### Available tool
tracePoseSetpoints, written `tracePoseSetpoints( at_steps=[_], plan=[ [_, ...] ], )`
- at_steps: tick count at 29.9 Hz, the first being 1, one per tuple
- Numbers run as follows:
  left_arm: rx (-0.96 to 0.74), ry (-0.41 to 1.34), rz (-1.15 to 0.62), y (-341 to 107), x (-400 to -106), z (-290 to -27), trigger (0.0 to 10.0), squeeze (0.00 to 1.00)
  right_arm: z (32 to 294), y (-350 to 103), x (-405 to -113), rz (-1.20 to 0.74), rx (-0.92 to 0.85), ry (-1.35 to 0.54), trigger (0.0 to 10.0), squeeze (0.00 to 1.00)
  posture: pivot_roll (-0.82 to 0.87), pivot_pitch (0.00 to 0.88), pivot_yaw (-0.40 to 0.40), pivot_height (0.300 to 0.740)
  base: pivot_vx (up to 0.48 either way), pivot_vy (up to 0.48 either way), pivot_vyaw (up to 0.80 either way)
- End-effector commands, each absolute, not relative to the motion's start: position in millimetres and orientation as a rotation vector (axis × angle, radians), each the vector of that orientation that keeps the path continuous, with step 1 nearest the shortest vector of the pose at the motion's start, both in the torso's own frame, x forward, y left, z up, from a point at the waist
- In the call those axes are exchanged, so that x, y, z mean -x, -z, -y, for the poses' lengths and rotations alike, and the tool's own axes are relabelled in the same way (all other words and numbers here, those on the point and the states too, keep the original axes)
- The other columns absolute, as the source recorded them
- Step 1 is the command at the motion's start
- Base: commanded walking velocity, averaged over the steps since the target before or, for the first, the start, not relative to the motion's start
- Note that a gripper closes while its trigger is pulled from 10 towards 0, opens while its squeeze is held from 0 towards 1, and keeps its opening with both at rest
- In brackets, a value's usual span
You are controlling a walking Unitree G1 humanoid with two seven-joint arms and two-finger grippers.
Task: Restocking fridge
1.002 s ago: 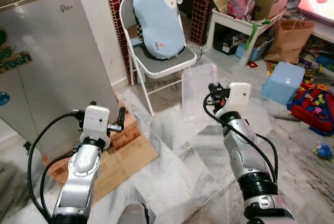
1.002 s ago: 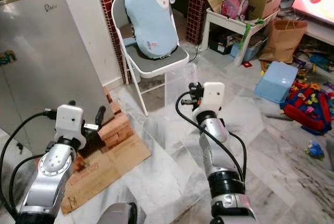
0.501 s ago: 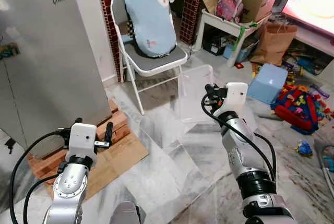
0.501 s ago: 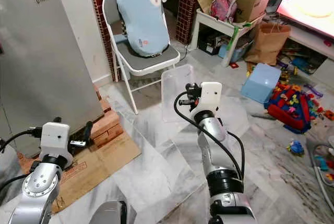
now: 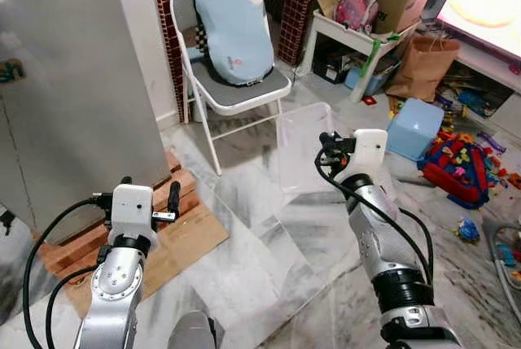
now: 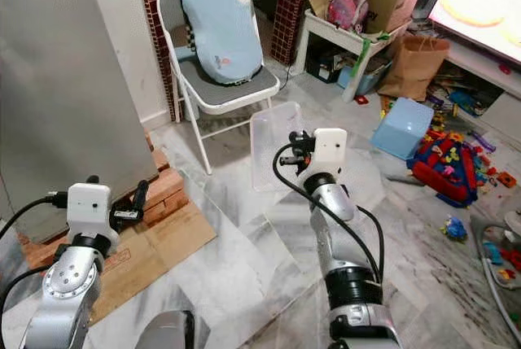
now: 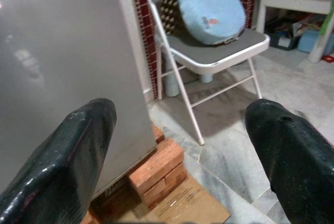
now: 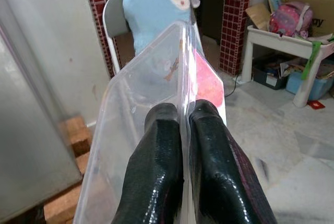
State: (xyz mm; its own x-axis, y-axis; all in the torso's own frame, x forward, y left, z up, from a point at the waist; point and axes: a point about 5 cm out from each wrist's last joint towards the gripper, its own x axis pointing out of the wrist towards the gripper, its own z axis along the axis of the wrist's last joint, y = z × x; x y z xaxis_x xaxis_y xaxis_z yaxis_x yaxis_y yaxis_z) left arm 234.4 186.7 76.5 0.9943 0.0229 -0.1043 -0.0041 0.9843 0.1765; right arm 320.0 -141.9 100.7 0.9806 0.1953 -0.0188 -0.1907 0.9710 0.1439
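The silver fridge (image 5: 73,97) stands shut at the left, raised on bricks (image 5: 186,186). My right gripper (image 8: 182,112) is shut on the rim of a clear plastic bin (image 5: 303,147), held upright in the air in front of the folding chair (image 5: 236,93). My left gripper (image 7: 182,110) is open with nothing between its fingers. It hovers low near the fridge's front corner (image 7: 130,78), pointing toward the bricks and the chair.
A blue cushion (image 5: 236,19) rests on the white chair. Cardboard (image 5: 175,243) lies on the marble floor by the bricks. At the right are a blue tub (image 5: 417,125), scattered toys (image 5: 468,174), a paper bag (image 5: 415,64) and a white table (image 5: 358,32) with boxes.
The whole picture has shifted as the camera moved, with the fridge sliding further left. My right arm keeps its pose, my left has sunk a little, and the bin stays in my right gripper.
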Motion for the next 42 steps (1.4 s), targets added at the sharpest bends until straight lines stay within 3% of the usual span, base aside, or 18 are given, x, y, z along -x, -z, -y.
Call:
tracePoseSetpoints(
  at_steps=[1,22,33,42],
  plan=[
    [-0.185,-0.034,-0.12,-75,-233,-191,10.0,0.0,133,-110,-322,0.003,-0.128,-0.244,10.0,0.0,0.13,0.084,-0.1,0.74,0.0,0.48,0.8],
    [-0.202,-0.044,-0.121,-75,-235,-192,10.0,0.0,132,-114,-320,0.004,-0.162,-0.245,10.0,0.0,0.13,0.08,-0.086,0.74,0.0,0.48,0.8],
    [-0.227,0.054,-0.114,-78,-241,-180,10.0,0.0,145,-106,-313,0.0,-0.176,-0.129,10.0,0.0,0.11,0.08,-0.021,0.74,0.0,0.0,0.18],
    [-0.231,0.062,-0.115,-78,-243,-179,10.0,0.0,163,-100,-313,-0.046,-0.157,-0.02,10.0,0.0,0.1,0.088,-0.032,0.74,0.0,0.0,0.0]
  ],
)
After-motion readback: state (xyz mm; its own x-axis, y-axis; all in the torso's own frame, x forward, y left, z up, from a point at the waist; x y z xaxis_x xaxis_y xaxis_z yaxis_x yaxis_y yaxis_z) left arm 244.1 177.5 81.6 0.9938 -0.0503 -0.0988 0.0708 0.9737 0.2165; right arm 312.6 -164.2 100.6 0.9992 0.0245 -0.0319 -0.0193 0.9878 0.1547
